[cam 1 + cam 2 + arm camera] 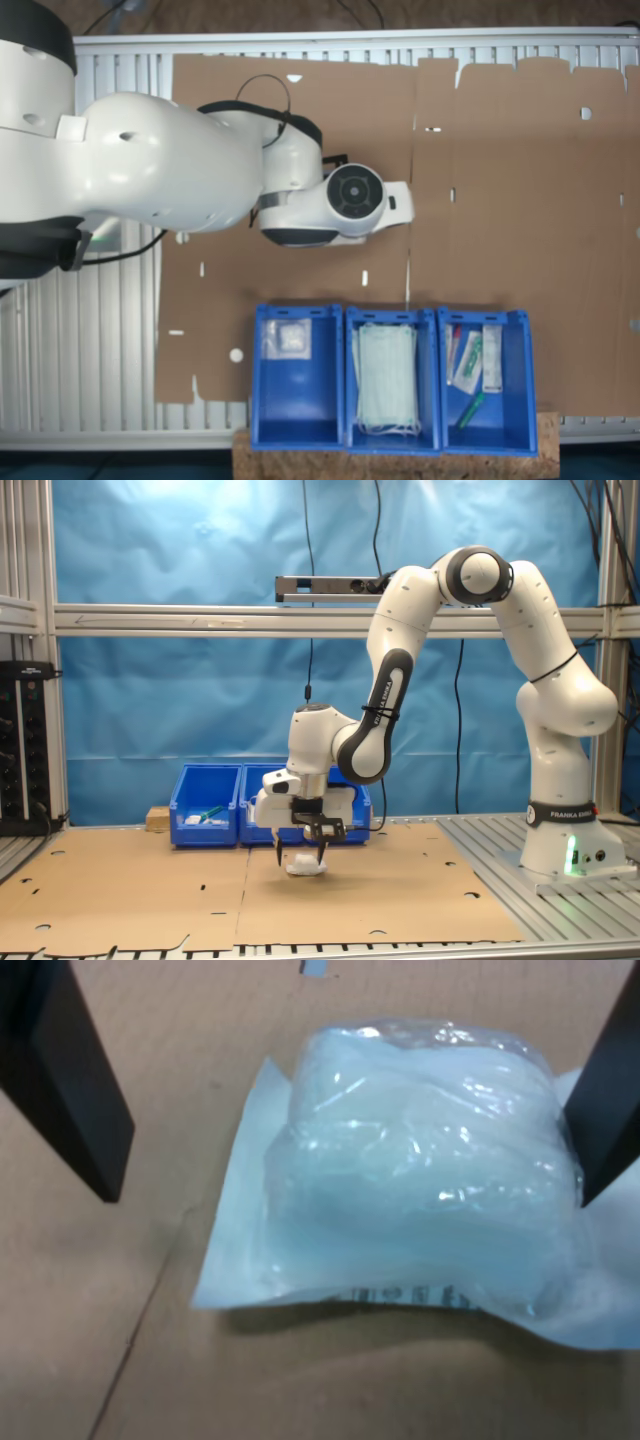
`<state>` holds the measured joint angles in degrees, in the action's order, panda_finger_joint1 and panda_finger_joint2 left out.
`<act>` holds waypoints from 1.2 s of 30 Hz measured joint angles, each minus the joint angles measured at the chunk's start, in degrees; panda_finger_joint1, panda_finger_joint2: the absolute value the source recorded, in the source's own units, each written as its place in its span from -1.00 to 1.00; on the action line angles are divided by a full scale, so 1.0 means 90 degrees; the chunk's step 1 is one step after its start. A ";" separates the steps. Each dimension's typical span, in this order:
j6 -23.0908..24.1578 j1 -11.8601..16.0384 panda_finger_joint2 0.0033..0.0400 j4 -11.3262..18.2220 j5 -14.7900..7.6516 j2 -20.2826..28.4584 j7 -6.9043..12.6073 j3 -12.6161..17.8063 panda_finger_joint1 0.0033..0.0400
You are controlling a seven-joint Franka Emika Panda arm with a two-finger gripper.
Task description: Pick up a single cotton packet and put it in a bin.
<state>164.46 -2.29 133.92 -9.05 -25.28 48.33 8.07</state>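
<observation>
One cotton packet (420, 1170) lies on the cardboard-covered tabletop (150, 890), straddled by spread, empty fingers (70, 1080); grasp step pending, I judge—close, lift, carry to the bin (297, 385).

Three bins, two cotton packets, one arm with one gripper.

In the first exterior view three blue bins stand in a row: one (297, 432) holds a single cotton packet (288, 340), the middle one (393, 438) a stack of pale green masks (387, 375) too close-packed to count, the third (487, 436) several narrow packets (477, 362). A second cotton packet (420, 1170) lies on the cardboard (70, 1300) in the wrist view, between the gripper's (340, 1110) two dark fingers (75, 1090).
</observation>
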 joint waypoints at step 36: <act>0.0087 0.0001 1.00 0.0006 0.0000 -0.0034 0.0000 0.0134 1.00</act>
<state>165.24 -2.28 133.97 -9.05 -25.58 48.33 9.28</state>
